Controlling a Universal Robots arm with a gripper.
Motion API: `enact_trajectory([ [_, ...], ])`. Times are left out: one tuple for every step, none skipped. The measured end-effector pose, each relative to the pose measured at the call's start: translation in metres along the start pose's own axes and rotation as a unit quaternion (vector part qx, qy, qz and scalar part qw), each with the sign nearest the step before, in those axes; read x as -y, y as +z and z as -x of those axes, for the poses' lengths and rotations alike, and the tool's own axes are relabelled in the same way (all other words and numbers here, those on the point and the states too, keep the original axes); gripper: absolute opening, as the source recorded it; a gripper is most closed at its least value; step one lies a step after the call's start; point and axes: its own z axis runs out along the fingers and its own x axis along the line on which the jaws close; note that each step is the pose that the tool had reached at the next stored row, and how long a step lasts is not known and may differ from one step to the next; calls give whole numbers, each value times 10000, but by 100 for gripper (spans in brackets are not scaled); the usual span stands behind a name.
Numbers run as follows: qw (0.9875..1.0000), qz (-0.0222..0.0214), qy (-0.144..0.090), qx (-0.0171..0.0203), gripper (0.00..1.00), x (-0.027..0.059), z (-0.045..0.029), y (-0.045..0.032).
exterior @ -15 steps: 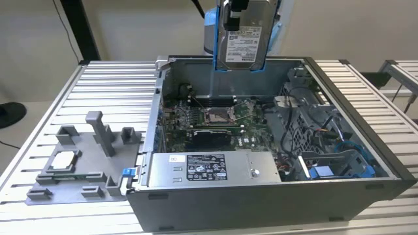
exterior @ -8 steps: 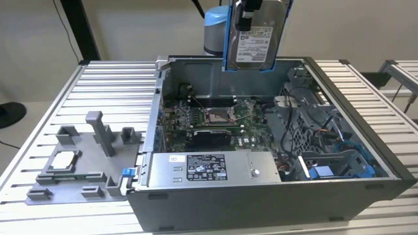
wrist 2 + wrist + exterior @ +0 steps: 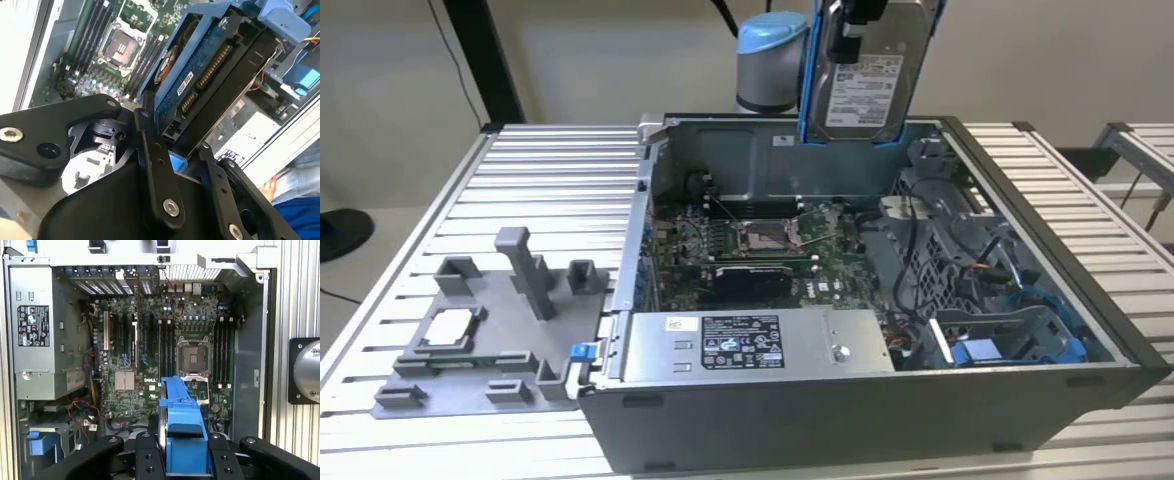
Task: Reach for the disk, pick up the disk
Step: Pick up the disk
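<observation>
Bright, even light. In the exterior view the slatted surface (image 3: 547, 170) gleams pale at 10 o'clock; the computer case (image 3: 854, 420) interior lies in soft shadow.

This looks like a robotics lab or test workshop. A slatted aluminium worktop (image 3: 540, 165) carries an opened desktop computer case (image 3: 854, 420) with its motherboard (image 3: 761, 240) bared. Beside it sits a grey parts fixture (image 3: 480, 330) (moulded slots and posts), and an industrial arm's joint (image 3: 770, 60) stands against a plain wall.
</observation>
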Motion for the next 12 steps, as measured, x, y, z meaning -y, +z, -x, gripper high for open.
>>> enact_trajectory([
  [10000,0,0,0,0,32,1,0],
  [10000,0,0,0,0,64,1,-1],
  [10000,0,0,0,0,93,2,-1],
  [10000,0,0,0,0,123,3,-1],
  [10000,0,0,0,0,153,4,-2],
  [10000,0,0,0,0,182,4,-2],
  [10000,0,0,0,0,210,5,-2],
  [10000,0,0,0,0,233,6,-3],
  [10000,0,0,0,0,261,7,-3],
  [10000,0,0,0,0,284,7,-3],
  [10000,0,0,0,0,309,8,-3],
  [10000,0,0,0,0,332,9,-3],
])
